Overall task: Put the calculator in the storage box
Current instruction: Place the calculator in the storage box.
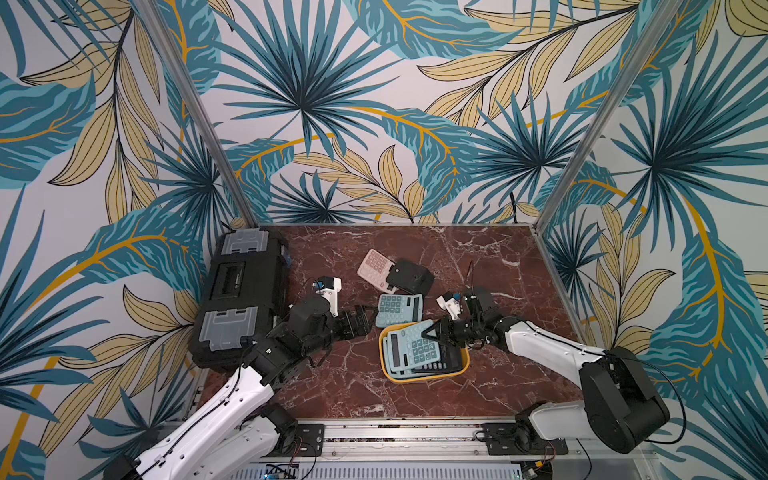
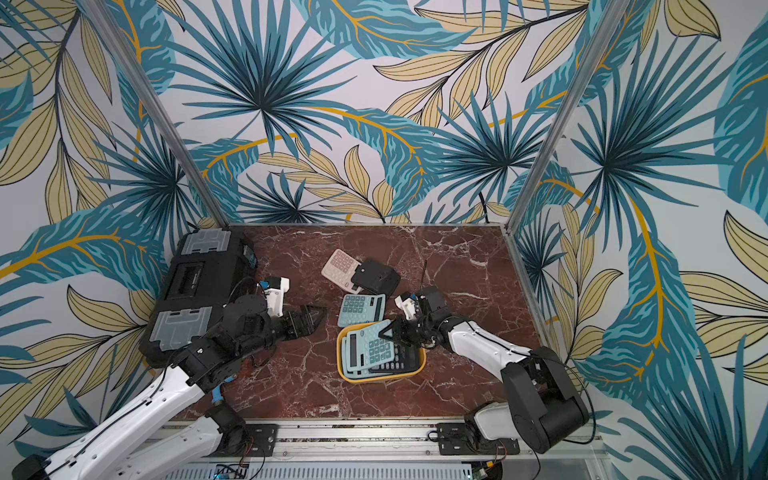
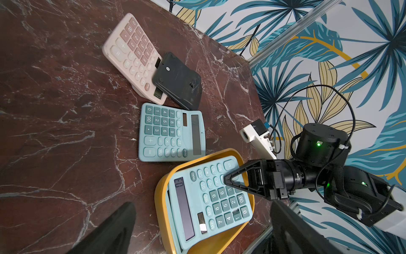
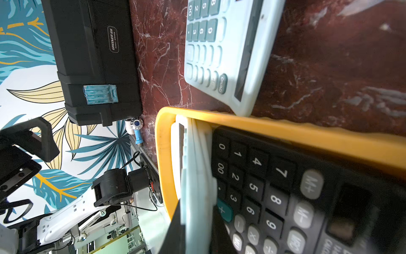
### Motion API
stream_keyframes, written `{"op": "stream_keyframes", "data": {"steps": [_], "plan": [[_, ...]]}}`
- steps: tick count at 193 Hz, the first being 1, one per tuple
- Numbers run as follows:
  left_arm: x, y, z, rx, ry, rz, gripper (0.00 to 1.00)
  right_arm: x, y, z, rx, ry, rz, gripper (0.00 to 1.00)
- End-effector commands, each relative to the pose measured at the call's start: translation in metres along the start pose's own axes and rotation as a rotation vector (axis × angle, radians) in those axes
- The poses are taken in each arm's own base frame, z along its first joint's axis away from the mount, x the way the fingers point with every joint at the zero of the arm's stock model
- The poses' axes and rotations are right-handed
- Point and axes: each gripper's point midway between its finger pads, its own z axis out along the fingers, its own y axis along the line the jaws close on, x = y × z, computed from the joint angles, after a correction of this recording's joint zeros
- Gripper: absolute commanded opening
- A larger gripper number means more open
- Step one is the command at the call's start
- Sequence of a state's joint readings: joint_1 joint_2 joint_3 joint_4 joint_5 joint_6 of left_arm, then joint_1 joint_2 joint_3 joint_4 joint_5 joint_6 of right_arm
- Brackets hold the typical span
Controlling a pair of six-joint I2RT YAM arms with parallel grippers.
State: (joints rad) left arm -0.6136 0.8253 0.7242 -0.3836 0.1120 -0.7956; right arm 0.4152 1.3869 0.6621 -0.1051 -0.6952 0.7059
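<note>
Your right gripper [image 1: 428, 332] is nearly closed, its fingers [image 4: 173, 228] pinching one edge of the pale-blue calculator [image 1: 411, 349]; the right wrist view shows that thin blue edge [image 4: 197, 209] clamped between the two black fingers; the calculator sits inside the storage box [image 1: 424, 379], keys up and tilted, lying over a black calculator [image 1: 444, 365] that is also in the yellow tray; in both top views the box stands near the middle of the red marble table [image 1: 498, 270], towards your front edge; your left gripper [image 1: 361, 318] hangs above the table just to the left of the box with its jaws spread wide and nothing between them; a second pale-blue calculator [image 1: 399, 309] lies flat on the table just beyond the box's far rim; further back a pink calculator [image 1: 374, 268] lies keys up, with a black face-down calculator [image 1: 411, 276] overlapping its display end; the black toolbox [image 1: 241, 299] with grey lid compartments stands along the left side of the table, well apart from the yellow box.
</note>
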Motion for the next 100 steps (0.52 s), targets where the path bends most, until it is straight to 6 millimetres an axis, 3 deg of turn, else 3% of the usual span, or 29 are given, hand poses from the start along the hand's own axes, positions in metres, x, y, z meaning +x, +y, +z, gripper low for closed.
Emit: {"op": "stream_keyframes", "data": {"steps": [1,33,100], "plan": [[0.003,0.003,0.002,0.001,0.0,0.011,1.0,0.007,-0.017,0.003,0.077,0.017,-0.005,0.26],[0.003,0.002,0.003,0.002,0.001,0.01,1.0,0.01,-0.016,0.0,0.085,0.027,-0.013,0.45],[0.002,0.001,0.002,0.005,0.001,0.011,1.0,0.012,-0.023,-0.012,0.188,0.043,-0.041,0.48]]}}
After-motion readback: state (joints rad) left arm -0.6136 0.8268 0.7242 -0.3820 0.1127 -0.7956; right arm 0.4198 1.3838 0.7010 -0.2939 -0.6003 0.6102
